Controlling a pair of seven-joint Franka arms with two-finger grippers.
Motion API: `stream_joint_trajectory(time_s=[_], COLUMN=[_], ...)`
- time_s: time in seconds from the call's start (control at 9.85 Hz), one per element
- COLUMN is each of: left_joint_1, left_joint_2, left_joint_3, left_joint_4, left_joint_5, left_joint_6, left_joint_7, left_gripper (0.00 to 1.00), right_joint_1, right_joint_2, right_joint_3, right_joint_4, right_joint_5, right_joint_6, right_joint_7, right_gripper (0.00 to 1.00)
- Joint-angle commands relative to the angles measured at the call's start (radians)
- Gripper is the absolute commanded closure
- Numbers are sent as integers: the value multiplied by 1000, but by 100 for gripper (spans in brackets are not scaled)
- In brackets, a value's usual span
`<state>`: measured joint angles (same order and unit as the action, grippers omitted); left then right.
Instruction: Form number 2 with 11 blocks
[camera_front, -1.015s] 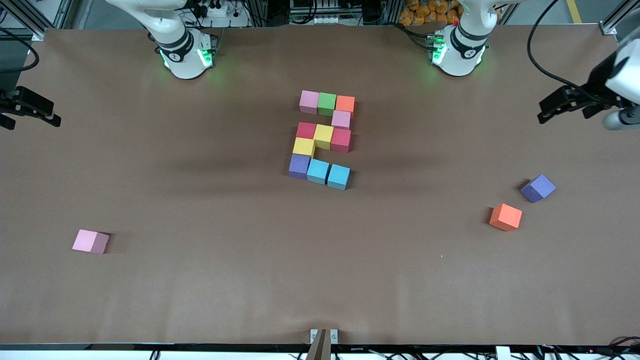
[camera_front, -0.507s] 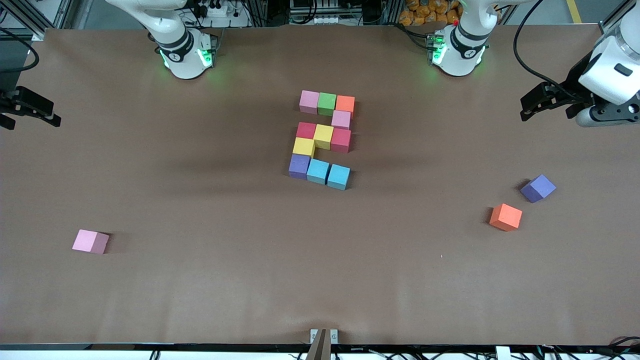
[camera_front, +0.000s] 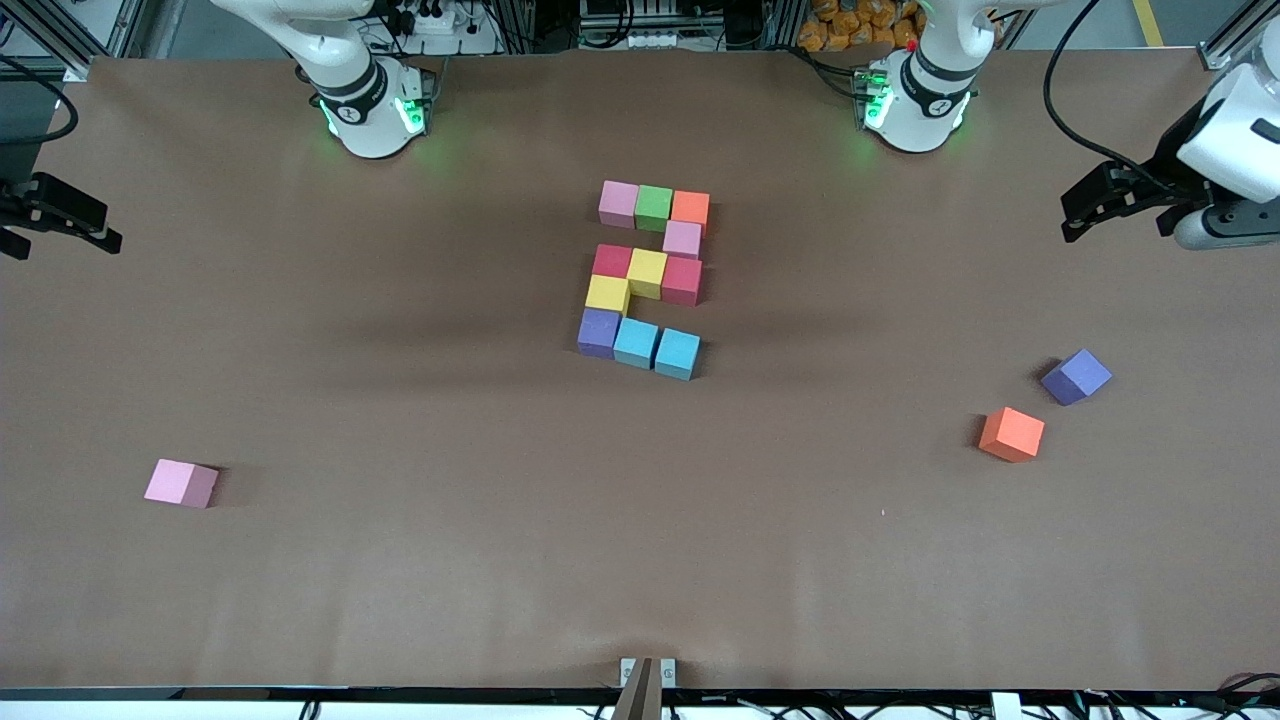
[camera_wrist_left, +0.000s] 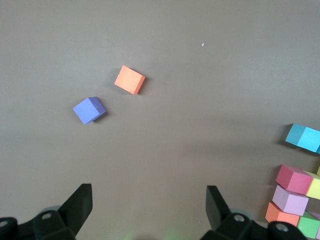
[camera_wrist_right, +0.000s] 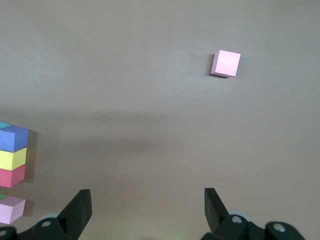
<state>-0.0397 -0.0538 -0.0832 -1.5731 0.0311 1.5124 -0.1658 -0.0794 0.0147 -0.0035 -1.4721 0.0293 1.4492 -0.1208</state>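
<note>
1. The number 2 sits mid-table, its eleven blocks touching so the digit reads whole.
2. A spare pink block, orange block and purple block lie well apart, unneeded.
3. The left gripper and right gripper hang at the table's ends, jaws spread and empty, clear of the digit.

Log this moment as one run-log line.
digit 2: eleven blocks, complete | spare blocks: pink, orange, purple | left gripper: open, empty | right gripper: open, empty

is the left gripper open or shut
Open: in the left wrist view the left gripper's fingers stand wide apart, nothing between them.
</note>
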Motion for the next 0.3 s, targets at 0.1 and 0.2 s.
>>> stream_joint_trajectory(time_s=[0.1, 0.2], left_joint_1=[-11, -11], left_joint_2=[-14, -14], left_joint_3=[14, 14], left_joint_4=[5, 5], left_joint_5=[6, 4], left_joint_6=[-17, -17], left_joint_7=[25, 25], left_gripper=[0, 0], right_joint_1=[-2, -2], right_joint_2=[-1, -1], right_joint_3=[3, 3], right_joint_4=[15, 15], right_joint_5=[-11, -11], right_joint_6=[-13, -13], right_joint_7=[18, 18], right_gripper=[0, 0])
